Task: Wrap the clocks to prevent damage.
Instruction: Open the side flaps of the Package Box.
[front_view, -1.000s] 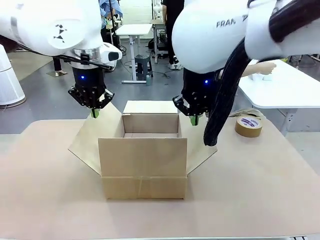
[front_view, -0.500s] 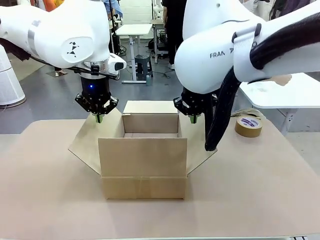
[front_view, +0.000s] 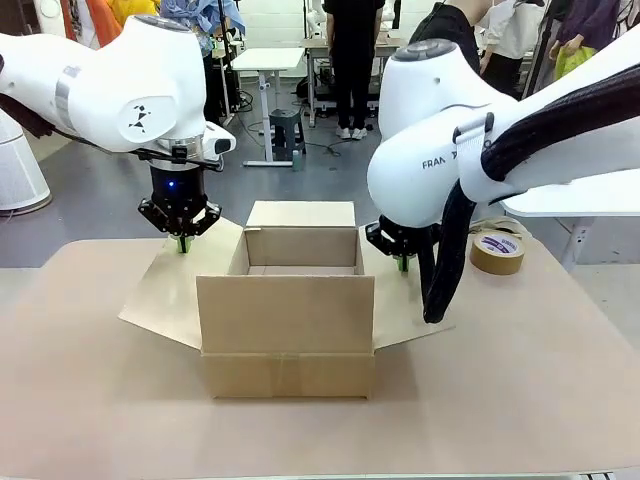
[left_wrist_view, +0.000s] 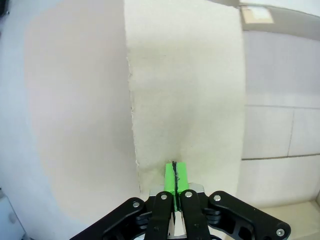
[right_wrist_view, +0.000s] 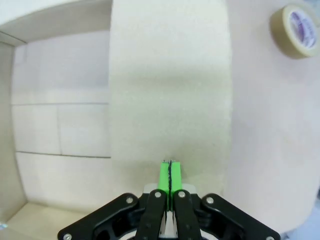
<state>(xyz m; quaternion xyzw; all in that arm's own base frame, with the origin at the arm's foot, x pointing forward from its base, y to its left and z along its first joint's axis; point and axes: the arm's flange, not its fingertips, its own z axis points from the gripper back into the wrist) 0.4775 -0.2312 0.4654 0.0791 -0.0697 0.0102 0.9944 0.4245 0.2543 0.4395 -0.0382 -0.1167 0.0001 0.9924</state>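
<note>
- Tan table (front_view: 80, 400), smooth, with rounded corners.
- Open brown cardboard box (front_view: 285, 320) at mid-table between the arms; the inner walls in view are plain cardboard, and the side flaps (front_view: 165, 290) are splayed outward.
- Right arm (front_view: 440, 185) reads "FRAN", the rest hidden.
- Tape roll (front_view: 497, 252) lies flat right of the box; its purple print is unreadable.
- Left gripper (front_view: 182, 243) and right gripper (front_view: 403, 264): green pads clenched together, grasping nothing, tips at the flaps.

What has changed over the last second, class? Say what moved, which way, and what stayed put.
Both shut claws came down: the left claw pushed the left flap, and the right claw the right flap, outward and lower toward the table. Nothing was gripped or released. The box and the tape roll stayed put.
</note>
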